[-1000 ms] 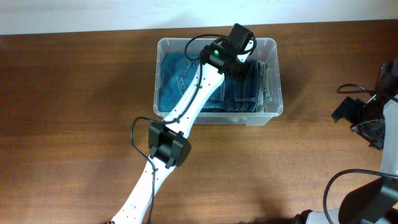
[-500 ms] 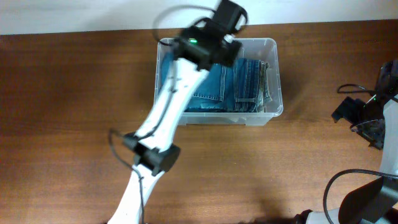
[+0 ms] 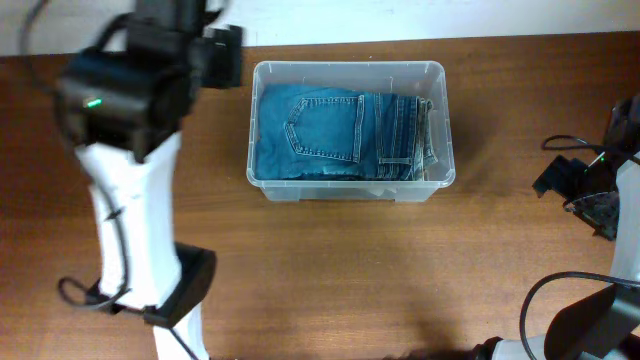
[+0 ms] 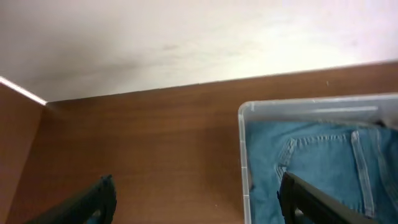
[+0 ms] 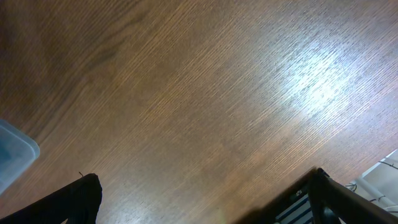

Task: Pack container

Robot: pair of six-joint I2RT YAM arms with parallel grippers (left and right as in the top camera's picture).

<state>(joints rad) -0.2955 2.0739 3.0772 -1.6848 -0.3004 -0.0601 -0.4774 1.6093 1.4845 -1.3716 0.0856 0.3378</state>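
Sitting by the far edge of the desk [image 3: 400, 280], near its middle: the container [image 3: 350, 66], clear plastic, rectangular, with rounded corners and a thick rim. Filled wall to wall with folded blue jeans [image 3: 320, 130]: denim, pale stitching, back pocket facing up at centre, stacked fold edges toward the right wall.

Left gripper [image 4: 196, 205] off to the left of the container, above bare desk near the far left corner. Black fingers [image 4: 87, 202] spread wide, released, nothing between them. Left arm [image 3: 130, 210] white-shelled, black at the joints, blurred overhead, green light [image 3: 93, 102] lit.

Right gripper [image 5: 193, 202] at the desk's right edge, well apart from the container, likewise splayed and empty over bare wood. Black cables [image 3: 565, 141] looped beside it.

Desk dark brown, fine straight grain, a glare patch in the right wrist view. Pale wall [image 4: 186, 37] along the far edge.
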